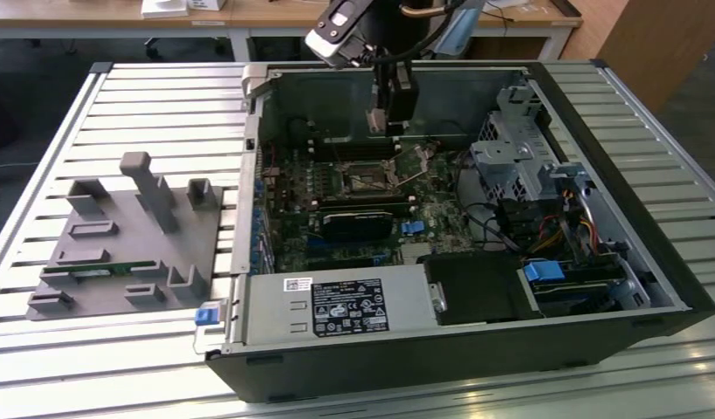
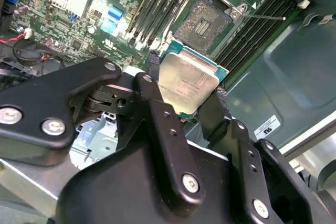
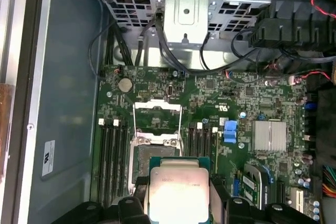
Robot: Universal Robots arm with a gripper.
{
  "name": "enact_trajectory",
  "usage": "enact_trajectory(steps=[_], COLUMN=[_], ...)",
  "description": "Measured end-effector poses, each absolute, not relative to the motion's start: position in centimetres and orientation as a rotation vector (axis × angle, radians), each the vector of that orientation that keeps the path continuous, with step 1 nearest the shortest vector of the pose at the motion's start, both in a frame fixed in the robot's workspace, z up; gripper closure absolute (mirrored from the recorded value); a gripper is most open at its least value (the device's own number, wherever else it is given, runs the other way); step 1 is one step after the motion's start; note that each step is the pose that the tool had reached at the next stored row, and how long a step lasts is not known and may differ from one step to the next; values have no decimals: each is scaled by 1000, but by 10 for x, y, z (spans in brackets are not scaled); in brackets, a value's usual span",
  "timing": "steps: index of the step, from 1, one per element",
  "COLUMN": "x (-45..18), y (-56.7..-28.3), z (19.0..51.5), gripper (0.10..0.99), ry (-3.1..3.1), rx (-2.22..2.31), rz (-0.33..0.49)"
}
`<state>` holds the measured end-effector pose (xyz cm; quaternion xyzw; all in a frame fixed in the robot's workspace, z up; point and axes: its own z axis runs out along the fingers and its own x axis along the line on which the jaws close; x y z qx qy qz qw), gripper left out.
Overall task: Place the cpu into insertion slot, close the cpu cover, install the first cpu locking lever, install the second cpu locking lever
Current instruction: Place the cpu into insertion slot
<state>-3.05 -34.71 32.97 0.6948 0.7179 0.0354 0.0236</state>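
Observation:
My gripper (image 1: 388, 120) hangs inside the open computer case, above the back of the green board. It is shut on the cpu (image 2: 189, 80), a flat square chip with a dull grey metal top, held by two opposite edges between the black fingers (image 2: 152, 95). In the first wrist view the cpu (image 3: 178, 190) hovers just off the insertion slot (image 3: 151, 157), a dark square socket that lies bare. The insertion slot (image 2: 203, 23) is also plain in the second wrist view. The cpu cover (image 3: 157, 121), a silver frame, stands swung open at the slot's far side. A thin lever (image 2: 265, 17) sticks out beside the slot.
Long black memory slots (image 3: 113, 153) flank the socket on both sides. A silver drive cage (image 1: 514, 157), cables and a black card (image 1: 357, 223) crowd the case. A power supply (image 1: 333, 305) fills its near end. A grey fixture block (image 1: 124, 236) sits on the slatted table at the exterior view's left.

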Motion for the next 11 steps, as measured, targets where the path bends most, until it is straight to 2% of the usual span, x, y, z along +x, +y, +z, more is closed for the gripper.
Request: enact_trajectory(steps=[11], x=[-31], y=[-347], z=[323], gripper=[545], ry=[2255], rx=[2117], rz=[111])
